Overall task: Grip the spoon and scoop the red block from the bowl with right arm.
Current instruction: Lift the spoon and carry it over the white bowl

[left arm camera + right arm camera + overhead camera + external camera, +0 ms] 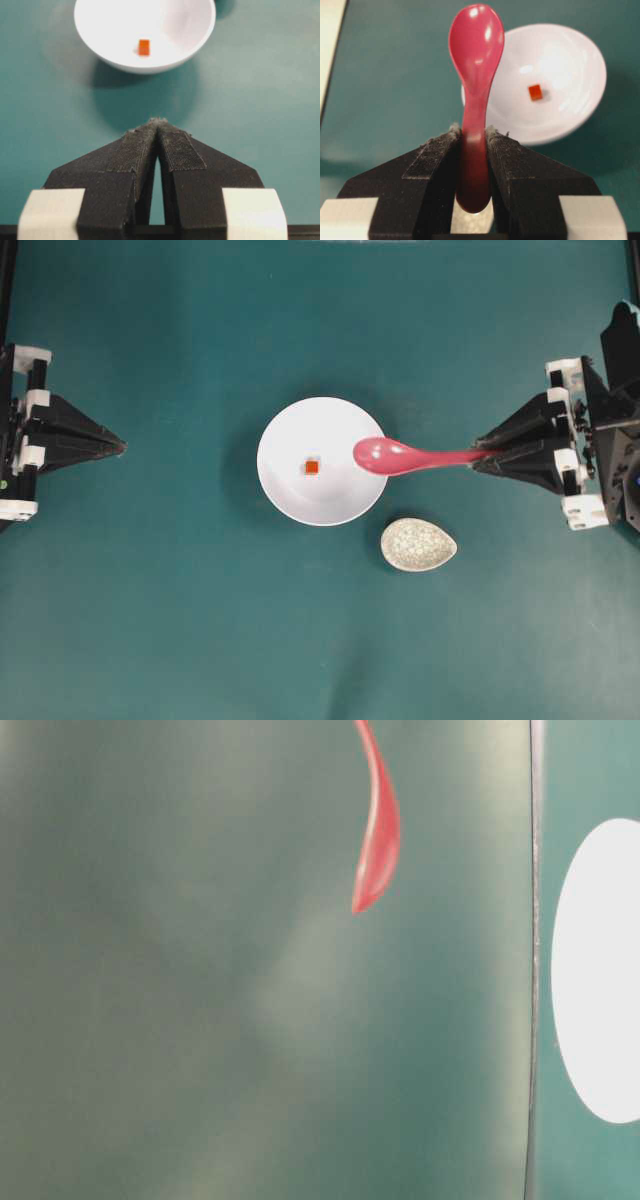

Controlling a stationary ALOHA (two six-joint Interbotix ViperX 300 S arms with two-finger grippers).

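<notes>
- Speckled spoon rest [418, 545]: on the table, near-right of the bowl, apart from it.
- Right gripper [487, 454]: pinching the spoon [400, 455] by its handle; scoop over the bowl's right rim.
- Bowl [290, 495]: centre; red block [312, 467] inside.
- Left gripper [118, 445]: fingers pressed together, far left.

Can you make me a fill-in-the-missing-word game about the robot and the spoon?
1. The right claw is holding the ____ by its handle.
2. The red block sits inside the white ____.
3. The left claw holds nothing and its tips are ____.
4. The speckled dish lies ____ the bowl, not in it.

Missing words: spoon; bowl; shut; beside
</notes>
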